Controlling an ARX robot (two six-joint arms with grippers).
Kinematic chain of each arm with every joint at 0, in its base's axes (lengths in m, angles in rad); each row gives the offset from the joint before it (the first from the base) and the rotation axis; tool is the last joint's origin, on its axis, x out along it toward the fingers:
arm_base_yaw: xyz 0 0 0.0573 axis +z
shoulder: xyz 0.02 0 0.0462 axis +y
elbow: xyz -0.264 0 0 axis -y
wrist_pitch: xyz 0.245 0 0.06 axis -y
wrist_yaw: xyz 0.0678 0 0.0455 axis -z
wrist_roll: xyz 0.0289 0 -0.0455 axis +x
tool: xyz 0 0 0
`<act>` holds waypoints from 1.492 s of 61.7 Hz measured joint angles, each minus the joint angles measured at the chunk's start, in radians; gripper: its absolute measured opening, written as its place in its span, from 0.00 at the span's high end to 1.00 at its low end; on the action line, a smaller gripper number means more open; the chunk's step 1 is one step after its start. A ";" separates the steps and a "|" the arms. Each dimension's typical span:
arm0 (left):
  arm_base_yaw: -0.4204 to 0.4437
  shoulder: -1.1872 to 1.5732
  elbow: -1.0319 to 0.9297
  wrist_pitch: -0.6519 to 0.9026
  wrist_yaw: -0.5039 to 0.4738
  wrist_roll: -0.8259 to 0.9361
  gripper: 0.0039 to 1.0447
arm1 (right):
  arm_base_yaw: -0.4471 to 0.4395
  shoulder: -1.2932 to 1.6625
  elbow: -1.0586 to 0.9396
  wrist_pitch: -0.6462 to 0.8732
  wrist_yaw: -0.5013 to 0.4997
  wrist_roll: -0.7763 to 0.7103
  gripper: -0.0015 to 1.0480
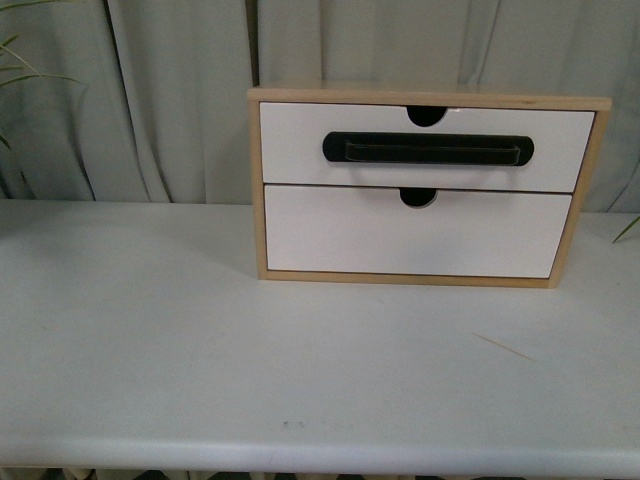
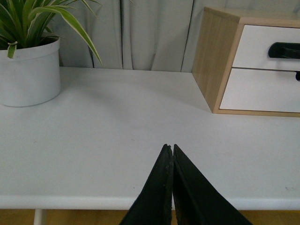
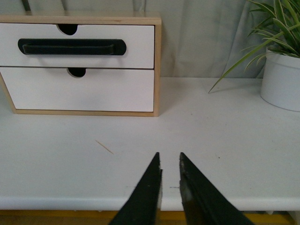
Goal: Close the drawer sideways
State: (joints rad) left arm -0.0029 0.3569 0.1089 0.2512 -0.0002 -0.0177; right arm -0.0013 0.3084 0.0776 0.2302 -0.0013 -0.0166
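A light-wood cabinet (image 1: 262, 190) stands at the back of the white table. Its upper drawer (image 1: 290, 145) has a white front, a long black bar handle (image 1: 428, 149) and a half-round notch in the top edge; the front looks level with the cabinet frame. The same drawer (image 3: 140, 42) shows in the right wrist view, and part of it (image 2: 253, 47) in the left wrist view. My left gripper (image 2: 169, 146) is shut and empty, low over the table's near edge, well short of the cabinet. My right gripper (image 3: 168, 157) is slightly open, also near the front edge. Neither arm shows in the front view.
Below it sits a plain white drawer (image 1: 330, 232) without a handle. A white pot with a striped plant (image 2: 28, 70) stands to the cabinet's left, another potted plant (image 3: 281, 79) to its right. Grey curtains hang behind. A thin splinter (image 3: 104, 146) lies on the table (image 1: 200, 340).
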 joint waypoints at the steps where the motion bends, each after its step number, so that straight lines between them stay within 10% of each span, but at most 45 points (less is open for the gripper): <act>1: 0.000 -0.006 -0.004 -0.003 0.000 -0.002 0.97 | 0.000 -0.006 -0.002 -0.002 0.000 0.000 0.91; 63: 0.000 -0.352 -0.101 -0.249 0.000 0.010 0.96 | 0.000 -0.304 -0.072 -0.229 -0.003 0.004 0.99; 92: 0.000 -0.352 -0.101 -0.249 0.000 0.010 0.11 | 0.000 -0.304 -0.072 -0.229 -0.002 0.004 0.20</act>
State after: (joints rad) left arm -0.0025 0.0044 0.0078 0.0021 -0.0002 -0.0078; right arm -0.0013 0.0040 0.0051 0.0013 -0.0036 -0.0128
